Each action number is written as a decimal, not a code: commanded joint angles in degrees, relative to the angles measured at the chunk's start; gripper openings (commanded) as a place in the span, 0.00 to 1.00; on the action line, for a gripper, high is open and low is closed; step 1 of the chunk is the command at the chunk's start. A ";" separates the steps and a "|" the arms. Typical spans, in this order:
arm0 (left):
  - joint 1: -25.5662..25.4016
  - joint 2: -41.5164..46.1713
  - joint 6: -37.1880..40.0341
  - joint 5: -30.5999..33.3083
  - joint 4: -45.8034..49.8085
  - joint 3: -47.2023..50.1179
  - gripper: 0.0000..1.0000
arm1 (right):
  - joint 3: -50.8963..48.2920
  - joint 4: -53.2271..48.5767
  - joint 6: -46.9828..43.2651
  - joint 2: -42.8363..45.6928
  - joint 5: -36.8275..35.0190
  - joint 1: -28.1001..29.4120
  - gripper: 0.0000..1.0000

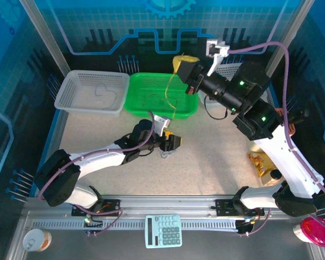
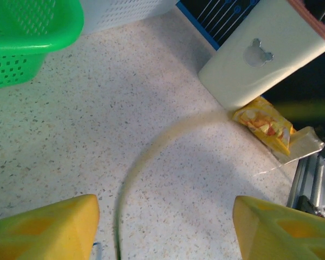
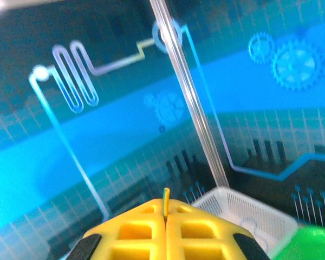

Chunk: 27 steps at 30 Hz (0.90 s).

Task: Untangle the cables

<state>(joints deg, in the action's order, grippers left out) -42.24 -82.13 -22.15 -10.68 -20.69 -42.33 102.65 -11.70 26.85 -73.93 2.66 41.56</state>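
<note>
Right jaws clamp yellowish cable [image 3: 166, 196] before blue walls [image 3: 124, 141], above speckled table [image 1: 216, 146].

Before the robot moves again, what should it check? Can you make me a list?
1. Right gripper shut on the yellowish cable: ok.
2. Yellowish cable lifted over the green basket: ok, it hangs from the raised gripper.
3. Left gripper open, ready to pinch: ok, the jaws stand apart.
4. Yellowish cable between the left fingers: ok, a blurred arc runs between them.
5. Yellowish cable free of other cables: cannot tell, its lower end is blurred.
6. White basket ready for sorting: ok, a whitish cable lies inside.
</note>
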 commanded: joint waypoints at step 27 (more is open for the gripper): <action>15.18 34.80 -10.10 15.42 23.05 2.69 0.99 | 31.20 6.12 3.26 -29.48 1.56 -13.56 0.00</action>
<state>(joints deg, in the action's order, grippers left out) -28.69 -48.21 -30.09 3.90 -2.81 -40.12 129.58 -7.01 28.82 -100.01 3.51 29.28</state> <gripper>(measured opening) 0.991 0.063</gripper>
